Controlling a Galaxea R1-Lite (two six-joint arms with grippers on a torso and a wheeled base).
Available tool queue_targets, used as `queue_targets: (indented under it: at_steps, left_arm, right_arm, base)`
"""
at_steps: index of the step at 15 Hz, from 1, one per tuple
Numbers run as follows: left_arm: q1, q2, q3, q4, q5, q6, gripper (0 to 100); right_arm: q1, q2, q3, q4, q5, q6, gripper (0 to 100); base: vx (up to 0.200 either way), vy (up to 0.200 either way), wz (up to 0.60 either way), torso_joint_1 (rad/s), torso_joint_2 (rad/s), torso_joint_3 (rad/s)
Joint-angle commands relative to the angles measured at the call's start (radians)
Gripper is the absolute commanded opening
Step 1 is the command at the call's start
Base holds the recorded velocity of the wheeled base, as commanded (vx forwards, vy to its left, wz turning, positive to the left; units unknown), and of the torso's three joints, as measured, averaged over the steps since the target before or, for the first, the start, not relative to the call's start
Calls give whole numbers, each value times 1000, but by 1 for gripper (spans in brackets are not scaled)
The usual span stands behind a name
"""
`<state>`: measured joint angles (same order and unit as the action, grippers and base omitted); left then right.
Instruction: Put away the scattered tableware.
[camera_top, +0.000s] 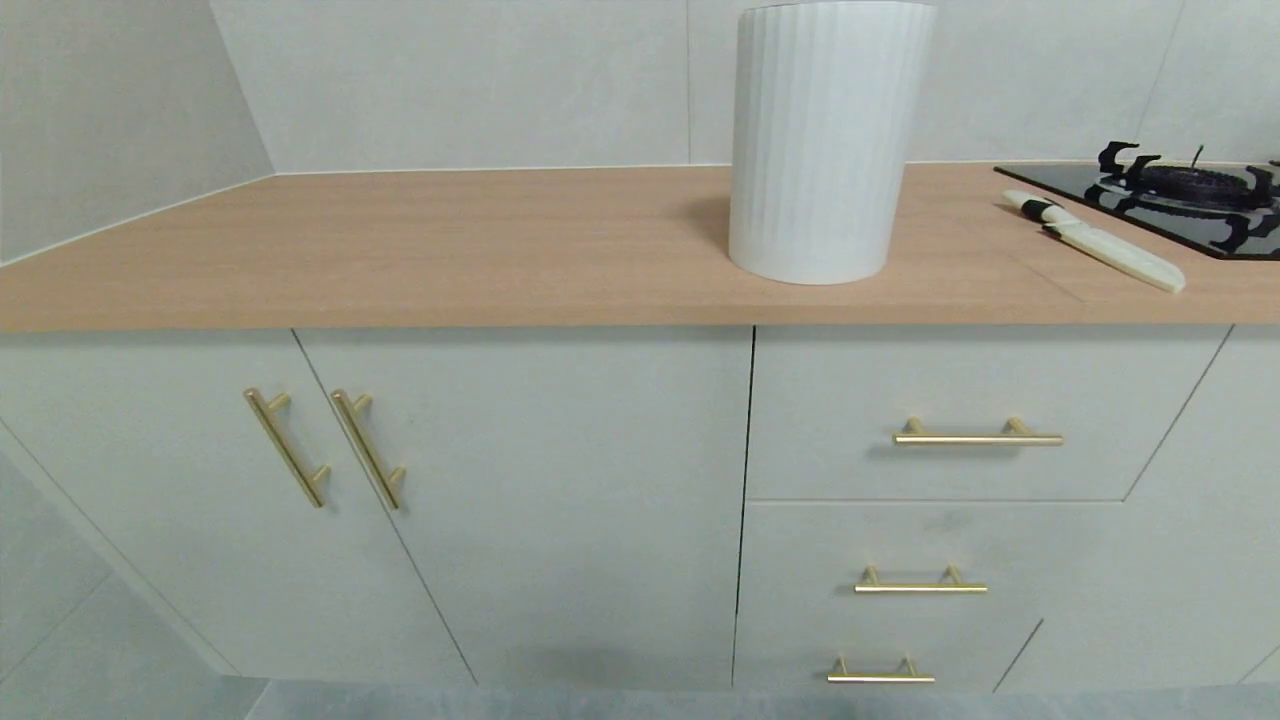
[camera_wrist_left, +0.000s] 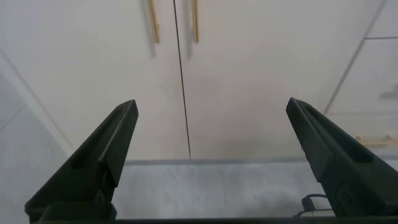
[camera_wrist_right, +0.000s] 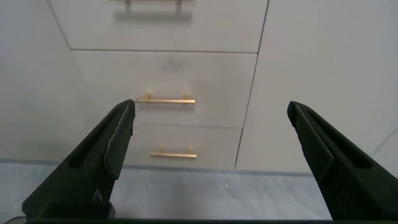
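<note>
Grippers: left gripper (camera_wrist_left: 211, 102) and right gripper (camera_wrist_right: 211, 104), both spread wide and empty, low before the cabinet fronts (camera_top: 520, 500). Hazards for you: ribbed white holder (camera_top: 825, 140), tall, likely to tip if an arm brushes it. Knife (camera_top: 1095, 240), flat on the countertop (camera_top: 400, 250) beside the hob (camera_top: 1130, 200), may skid off the edge. Top drawer handle (camera_top: 978, 437) sits below.

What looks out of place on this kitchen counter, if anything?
Only the white knife: it lies loose and slantwise on the wooden counter, beside the black cooktop, right of the white ribbed container. Nothing looks spilled or broken, and the cabinet doors and drawers are shut.
</note>
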<state>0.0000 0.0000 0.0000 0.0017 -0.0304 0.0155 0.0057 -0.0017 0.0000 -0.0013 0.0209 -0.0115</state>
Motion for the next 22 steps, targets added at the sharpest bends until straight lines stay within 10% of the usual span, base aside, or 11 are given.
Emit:
queue_targets:
  at_steps: [1,22]
  left_arm:
    - [0,0,0,0,1,0,100]
    - [0,0,0,0,1,-2,100]
  right_arm:
    - [0,2,0,0,1,-1,100]
    - [0,2,0,0,1,-2,100]
  base:
    - [200,0,0,2,-2,-2]
    - [48,0,-86,2,2,1]
